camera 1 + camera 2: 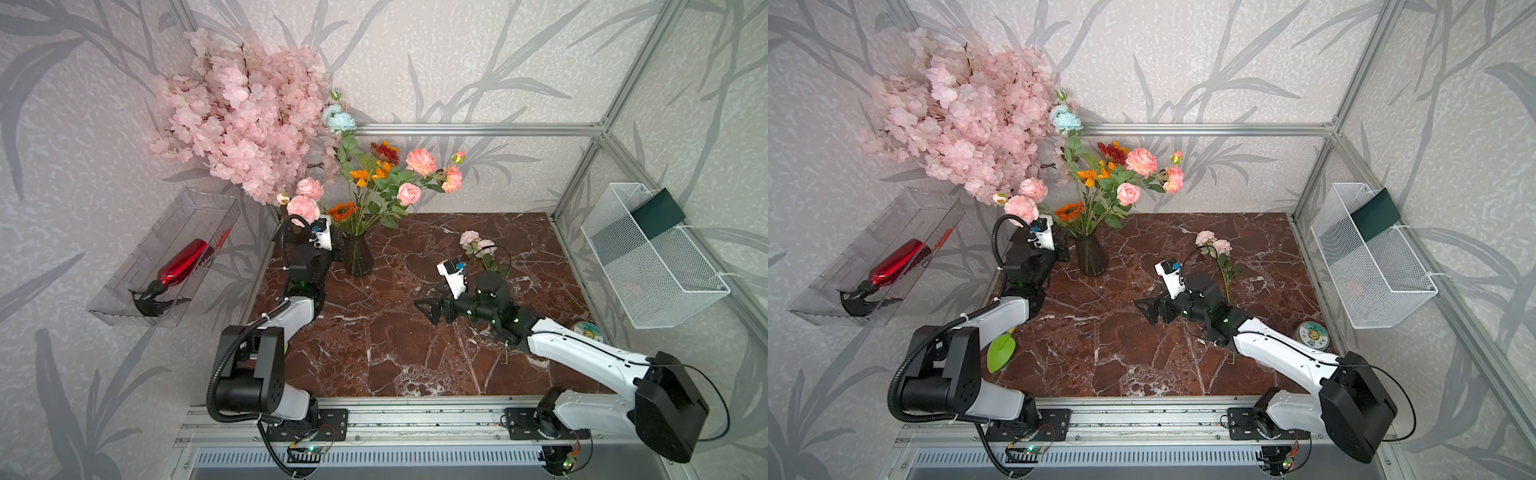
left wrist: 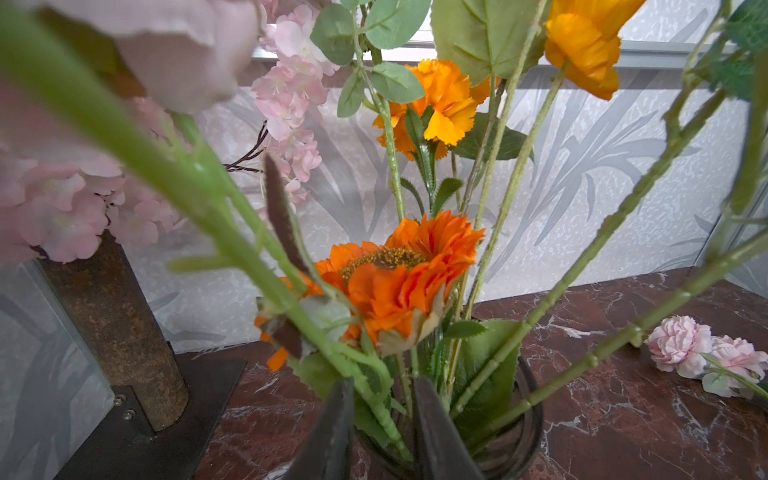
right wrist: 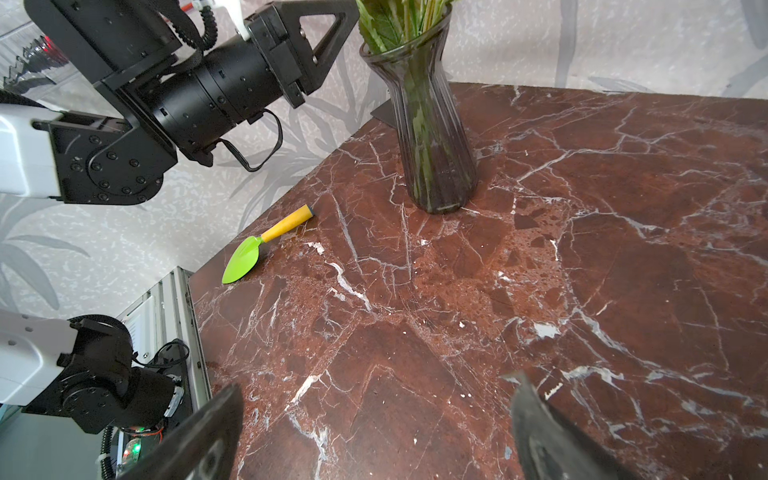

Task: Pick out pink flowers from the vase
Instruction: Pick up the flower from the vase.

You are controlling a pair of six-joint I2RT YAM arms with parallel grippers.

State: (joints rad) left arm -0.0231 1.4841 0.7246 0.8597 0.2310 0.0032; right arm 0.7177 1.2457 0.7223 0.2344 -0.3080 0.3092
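Jaws slightly parted, left arm [image 1: 297, 309] reaches forward to the vase [image 1: 357, 259] mouth.

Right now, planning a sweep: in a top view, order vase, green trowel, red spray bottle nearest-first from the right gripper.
From the right gripper:
1. vase, back left
2. green trowel, left edge
3. red spray bottle, wall tray

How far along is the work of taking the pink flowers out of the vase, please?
Done: one pale pink sprig lies on the table. In hand: the left pincer has its jaws apart around a green stem at the vase neck. Left: several pink flowers stand in the vase; the right pincer is open and empty.
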